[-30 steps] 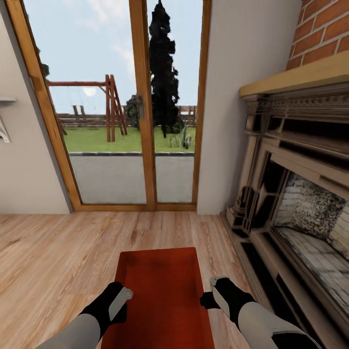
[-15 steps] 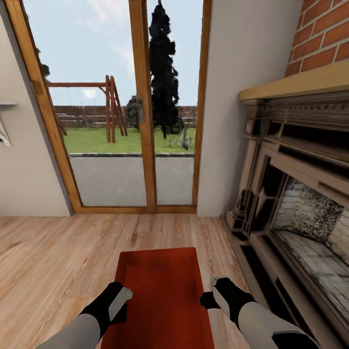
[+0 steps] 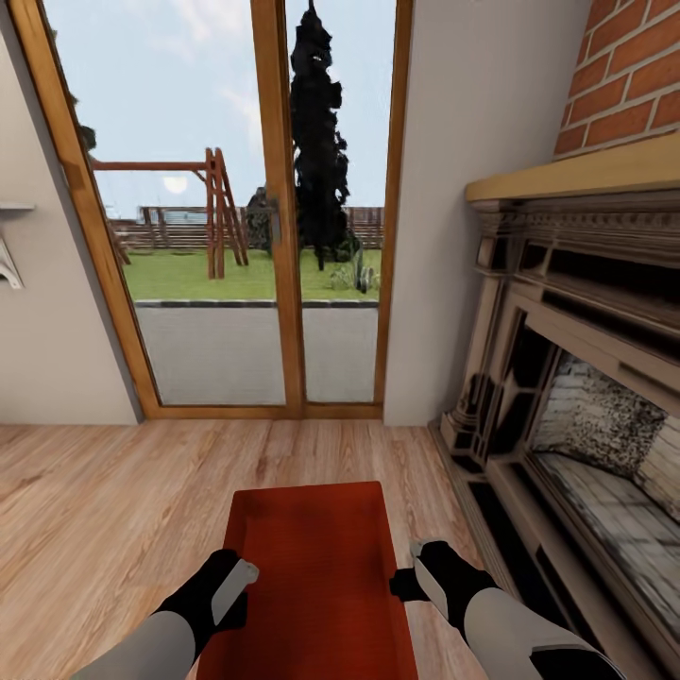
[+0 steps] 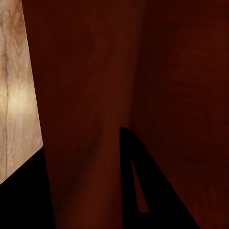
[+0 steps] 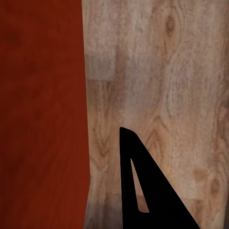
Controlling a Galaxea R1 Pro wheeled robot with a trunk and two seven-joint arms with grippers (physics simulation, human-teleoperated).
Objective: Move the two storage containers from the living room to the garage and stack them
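We see glass doors (image 3: pixel 236 208) onto a garden with a swing frame (image 3: pixel 212 212) and dark tree (image 3: pixel 319 142), a fireplace (image 3: pixel 576 397) under brick (image 3: pixel 628 80).

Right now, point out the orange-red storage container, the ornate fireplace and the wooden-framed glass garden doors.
orange-red storage container (image 3: pixel 316 557), head view, inner bottom.
ornate fireplace (image 3: pixel 604 312), head view, carved frame.
wooden-framed glass garden doors (image 3: pixel 277 227), head view, middle post.

One container (image 3: pixel 316 567), two grippers, left (image 3: pixel 231 587) and right (image 3: pixel 416 576), one fireplace (image 3: pixel 576 397), two glass doors (image 3: pixel 236 208).
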